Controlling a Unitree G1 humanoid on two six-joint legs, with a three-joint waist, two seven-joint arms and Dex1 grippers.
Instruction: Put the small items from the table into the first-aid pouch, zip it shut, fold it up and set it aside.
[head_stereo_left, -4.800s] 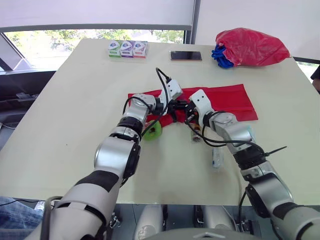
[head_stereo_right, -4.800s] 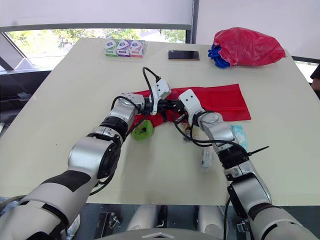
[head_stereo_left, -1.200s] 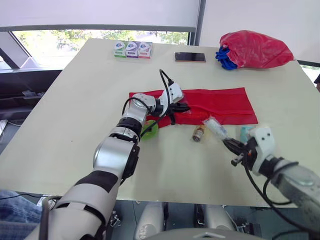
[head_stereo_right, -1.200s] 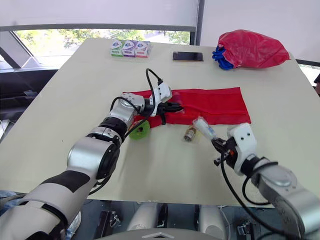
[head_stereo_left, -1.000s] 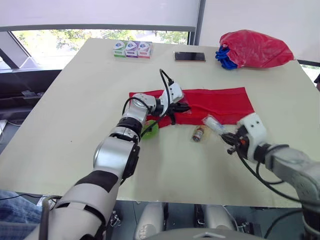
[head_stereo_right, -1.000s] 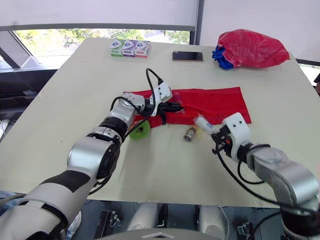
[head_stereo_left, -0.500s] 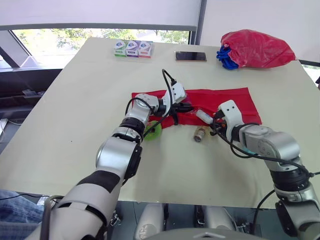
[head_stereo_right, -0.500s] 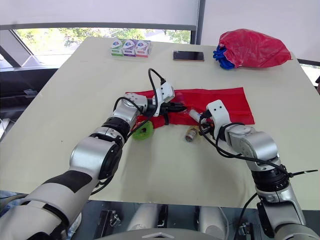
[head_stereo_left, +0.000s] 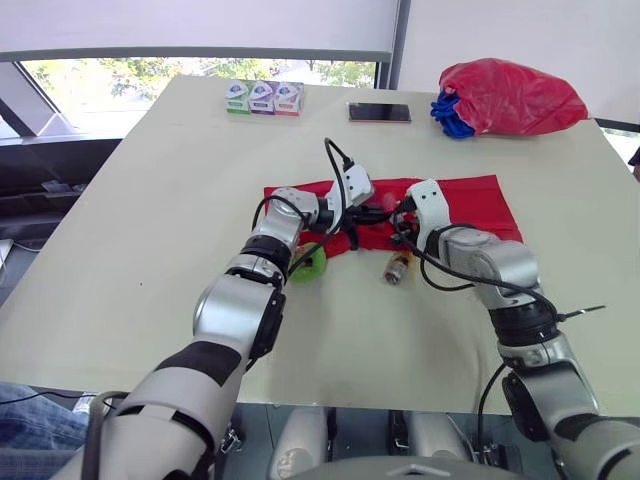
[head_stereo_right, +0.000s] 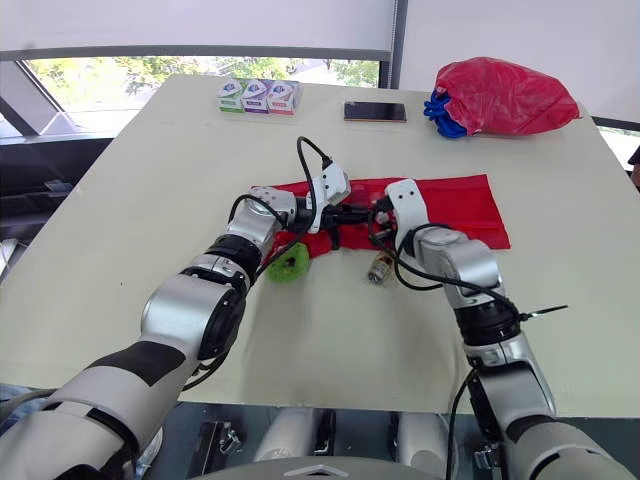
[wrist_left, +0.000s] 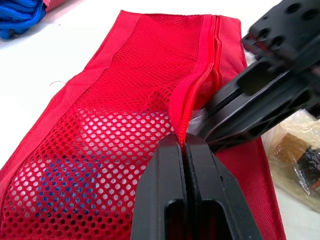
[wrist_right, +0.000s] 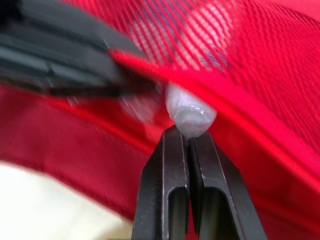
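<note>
The green roll lies on the table at 7 o'clock of the left claw, not yet packed. This claw is pressed together on the zipper lip of the red first-aid pouch, which lies flat at the table's middle, and it lifts the lip into a narrow mouth. From 3 o'clock the right claw pinches a clear soft packet by its end, at this mouth. I judge these risks: the thin lip may slip out and the mouth would close; the packet may bend or catch on the mesh; the two claws, very near, may collide. The small bottle lies at 6 o'clock of the right claw.
</note>
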